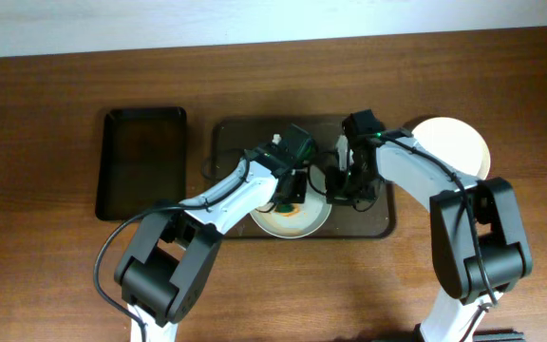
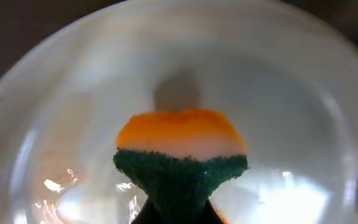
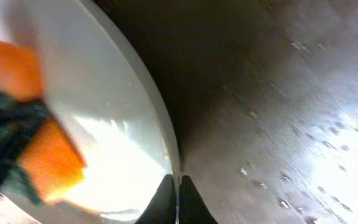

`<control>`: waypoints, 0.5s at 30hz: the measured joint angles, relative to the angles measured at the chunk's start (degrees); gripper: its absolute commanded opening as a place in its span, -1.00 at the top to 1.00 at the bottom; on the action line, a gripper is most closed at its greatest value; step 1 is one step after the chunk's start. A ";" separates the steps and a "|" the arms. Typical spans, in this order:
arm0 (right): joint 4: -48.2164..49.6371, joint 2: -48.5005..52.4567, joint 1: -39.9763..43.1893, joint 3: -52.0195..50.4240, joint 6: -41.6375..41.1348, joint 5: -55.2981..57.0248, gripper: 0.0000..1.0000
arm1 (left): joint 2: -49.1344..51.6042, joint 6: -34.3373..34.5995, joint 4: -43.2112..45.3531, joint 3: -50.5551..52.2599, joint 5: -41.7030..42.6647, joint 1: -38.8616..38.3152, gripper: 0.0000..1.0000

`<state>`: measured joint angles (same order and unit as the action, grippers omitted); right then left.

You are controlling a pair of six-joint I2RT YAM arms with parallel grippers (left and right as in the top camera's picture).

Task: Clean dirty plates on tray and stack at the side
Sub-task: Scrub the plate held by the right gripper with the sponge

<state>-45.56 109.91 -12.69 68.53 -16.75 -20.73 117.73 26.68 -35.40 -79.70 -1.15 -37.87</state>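
Orange sponge [image 2: 180, 143] on plate [image 2: 278, 81] (rim pinched).

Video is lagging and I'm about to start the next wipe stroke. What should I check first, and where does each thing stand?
1. Left hand shut on the sponge: ok.
2. Right hand pinching the rim of the plate: ok.
3. Sponge over the plate's middle, green side toward the hand: ok.
4. Sponge pressing on the plate: cannot tell.
5. Plate wiped clean: cannot tell, the sponge covers its middle.
6. Plate resting on the brown tray, with the second plate set aside on the table to the right: ok.
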 measured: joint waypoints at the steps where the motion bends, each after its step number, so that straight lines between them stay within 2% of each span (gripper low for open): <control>1: -0.52 0.00 -0.04 0.28 0.00 0.59 0.92 | -0.17 0.00 -2.05 0.00 -5.20 -0.07 1.00; 3: -0.63 0.00 -0.04 0.37 0.02 0.83 0.92 | -0.22 -0.02 -6.08 0.44 -16.79 0.07 1.00; 8: -0.50 0.00 -0.22 1.05 0.04 0.07 0.92 | -1.46 -0.02 -9.44 -0.17 -20.90 1.16 1.00; 10: -0.83 -0.02 0.00 1.14 0.02 1.25 0.92 | -11.34 -0.02 -10.49 -1.49 -24.35 5.16 1.00; 12: -0.70 -0.02 0.02 1.14 0.04 1.40 0.92 | -18.38 -0.02 -10.32 -2.43 -18.47 8.33 1.00; 13: -0.68 -0.02 0.02 1.14 0.04 1.42 0.92 | -21.73 0.00 -10.19 -3.34 -10.69 10.71 1.00; 15: -0.68 -0.02 0.02 1.14 -0.20 1.42 0.92 | -20.44 0.44 -7.41 -1.84 0.79 10.47 1.00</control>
<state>-46.24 109.89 -12.67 69.67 -16.95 -19.31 97.30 27.11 -42.81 -81.54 -0.36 -27.40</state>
